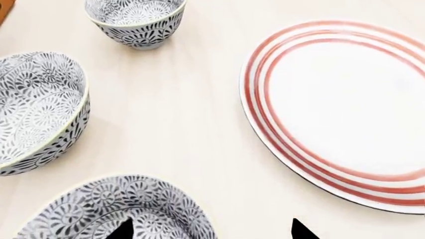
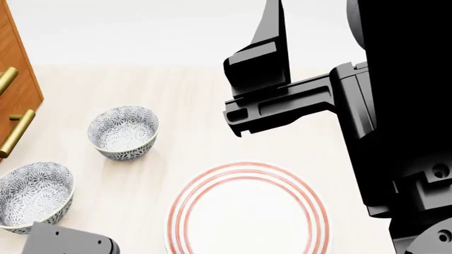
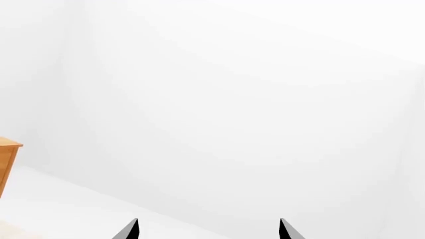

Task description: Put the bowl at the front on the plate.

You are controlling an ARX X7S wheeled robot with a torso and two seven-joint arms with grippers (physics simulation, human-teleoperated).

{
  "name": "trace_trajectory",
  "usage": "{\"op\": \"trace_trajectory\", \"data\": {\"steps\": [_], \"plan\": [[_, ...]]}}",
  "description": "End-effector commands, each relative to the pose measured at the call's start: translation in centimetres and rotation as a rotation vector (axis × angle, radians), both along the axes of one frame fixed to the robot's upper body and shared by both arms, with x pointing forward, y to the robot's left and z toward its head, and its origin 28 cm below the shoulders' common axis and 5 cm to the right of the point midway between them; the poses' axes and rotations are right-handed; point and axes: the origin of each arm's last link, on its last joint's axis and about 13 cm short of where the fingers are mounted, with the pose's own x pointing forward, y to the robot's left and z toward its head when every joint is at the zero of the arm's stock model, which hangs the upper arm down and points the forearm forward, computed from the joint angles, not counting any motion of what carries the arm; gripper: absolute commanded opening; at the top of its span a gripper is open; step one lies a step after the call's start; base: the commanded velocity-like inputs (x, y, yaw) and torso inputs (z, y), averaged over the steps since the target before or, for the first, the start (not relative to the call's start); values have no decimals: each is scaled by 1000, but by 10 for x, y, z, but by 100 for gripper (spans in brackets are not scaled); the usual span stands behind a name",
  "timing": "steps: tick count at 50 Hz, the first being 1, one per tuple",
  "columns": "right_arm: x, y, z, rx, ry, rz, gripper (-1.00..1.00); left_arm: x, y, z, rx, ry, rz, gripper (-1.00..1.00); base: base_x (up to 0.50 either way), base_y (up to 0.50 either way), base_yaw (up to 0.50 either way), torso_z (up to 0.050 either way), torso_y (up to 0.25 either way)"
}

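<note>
Three patterned bowls show in the left wrist view. The bowl (image 1: 113, 206) nearest my left gripper (image 1: 212, 231) is the one at the front. That gripper is open: one fingertip (image 1: 123, 230) hangs over the bowl's inside, the other over bare table, with the near rim between them. The plate (image 1: 345, 109), white with red rings, lies on the table beside the bowls, also seen as the plate (image 2: 247, 211) in the head view. The front bowl is out of the head view. My right gripper (image 3: 208, 230) is open and empty, raised and facing a white wall.
Two other bowls (image 2: 124, 131) (image 2: 32, 196) stand on the light wooden table left of the plate. A wooden cabinet (image 2: 18, 79) with brass handles is at the far left. My right arm (image 2: 297, 100) hangs high over the table's right side.
</note>
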Motion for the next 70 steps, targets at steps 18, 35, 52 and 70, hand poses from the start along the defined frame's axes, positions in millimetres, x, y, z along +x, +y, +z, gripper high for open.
{"op": "trace_trajectory", "data": {"steps": [18, 35, 52, 70], "plan": [[-1, 0, 0, -3, 0, 2, 100, -2, 0, -12, 12, 38, 3, 100, 0, 0, 0, 0, 0], [-1, 0, -1, -3, 1, 5, 100, -3, 0, -21, 21, 63, 10, 100, 0, 0, 0, 0, 0], [-2, 0, -2, -4, 1, 2, 100, -5, -1, -28, 36, 79, 8, 100, 0, 0, 0, 0, 0], [-2, -1, -2, -8, -1, 4, 100, -6, -2, -34, 50, 103, 7, 100, 0, 0, 0, 0, 0]]}}
